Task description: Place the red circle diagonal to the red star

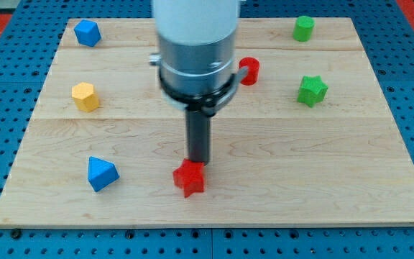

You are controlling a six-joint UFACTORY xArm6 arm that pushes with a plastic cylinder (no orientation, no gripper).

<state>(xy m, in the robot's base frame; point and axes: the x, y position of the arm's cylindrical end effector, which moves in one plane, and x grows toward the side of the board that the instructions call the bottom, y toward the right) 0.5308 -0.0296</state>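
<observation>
My tip [198, 161] sits at the top edge of the red star [190, 178], lower centre of the desk [264, 180]; contact likely. No fingers on this rod, nothing held. Red circle [249, 70] lies upper centre-right, partly hidden behind the arm, well apart from the star.

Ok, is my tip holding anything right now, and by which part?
Nothing is held; a rod cannot grip. My tip sits at the red star, at its top edge in the view; contact cannot be told.
</observation>
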